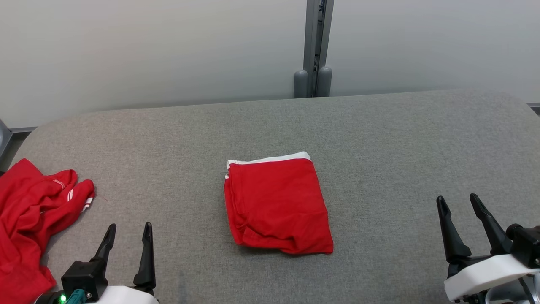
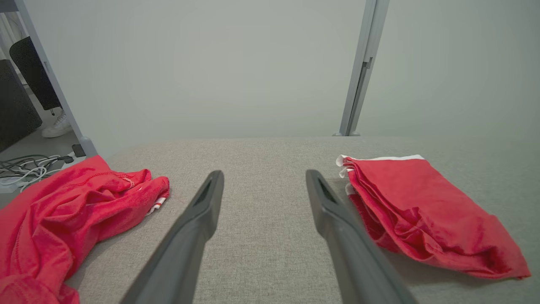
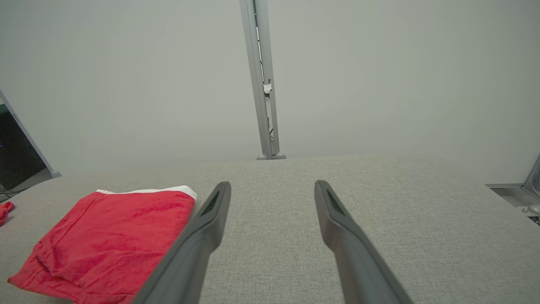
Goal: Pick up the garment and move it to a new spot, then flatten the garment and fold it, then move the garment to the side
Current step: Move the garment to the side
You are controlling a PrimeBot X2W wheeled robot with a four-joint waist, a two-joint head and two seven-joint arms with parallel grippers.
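Note:
A red garment (image 1: 278,202) with a white band lies folded into a neat rectangle at the middle of the grey table (image 1: 379,139). It shows at the right of the left wrist view (image 2: 422,211) and at the lower left of the right wrist view (image 3: 114,236). My left gripper (image 1: 129,231) stands open near the table's front left, well apart from the folded garment, with nothing between its fingers (image 2: 198,223). My right gripper (image 1: 457,200) stands open at the front right, also empty, its fingers (image 3: 337,219) over bare table.
A second red garment (image 1: 29,219), crumpled, lies at the table's left edge (image 2: 63,219). A grey post (image 1: 314,46) stands behind the table against a pale wall. Cables and a white shoe (image 2: 57,126) lie on the floor at left.

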